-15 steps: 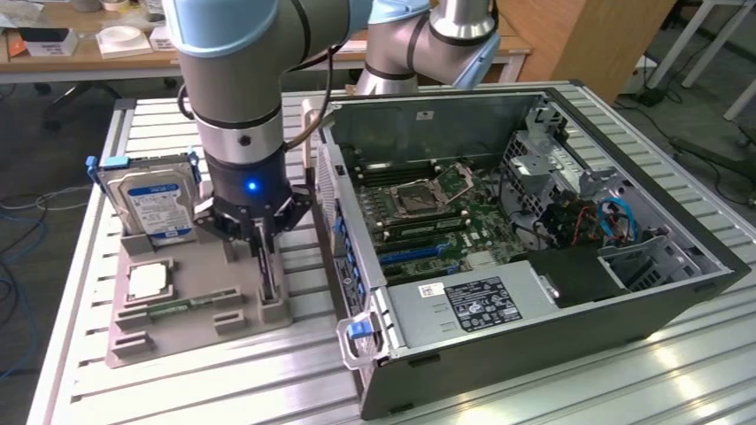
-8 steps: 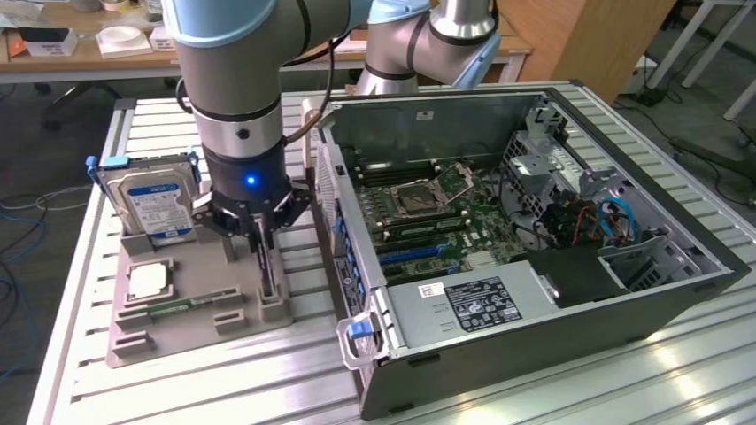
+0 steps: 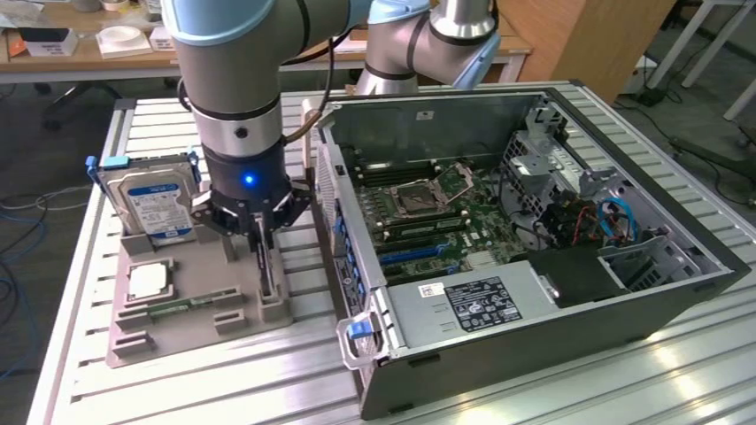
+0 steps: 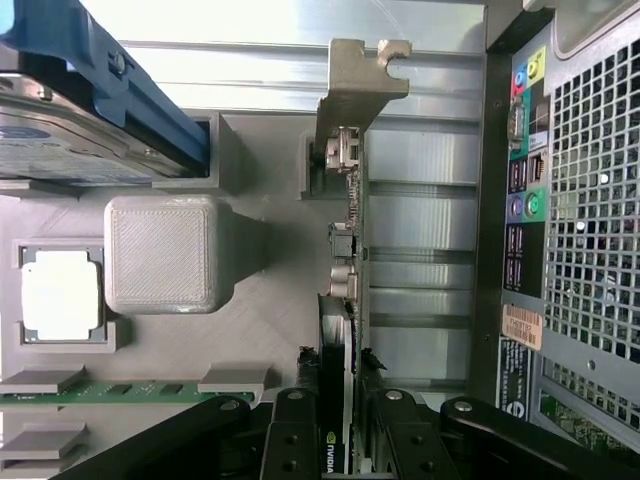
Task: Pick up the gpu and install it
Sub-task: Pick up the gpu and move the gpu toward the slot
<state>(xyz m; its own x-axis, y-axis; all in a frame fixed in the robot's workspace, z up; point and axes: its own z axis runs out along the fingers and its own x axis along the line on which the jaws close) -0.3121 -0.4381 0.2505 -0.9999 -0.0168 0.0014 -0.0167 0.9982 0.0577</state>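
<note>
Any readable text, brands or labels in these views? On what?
"NVIDIA": on the black block of the gpu.
Blue label on the hard drive: print too small to read.
White label on the power supply: too small to read.
Stickers on the back of the case: blurred, unreadable.

We see a slatted metal table (image 3: 177, 390) carrying two things. In the exterior view, a grey tray (image 3: 130, 347) lies flat at about eight o'clock on it. An open computer case (image 3: 532, 354) lies on its side from the centre out to four o'clock. They sit just beside each other, with a narrow strip of bare slats between.
</note>
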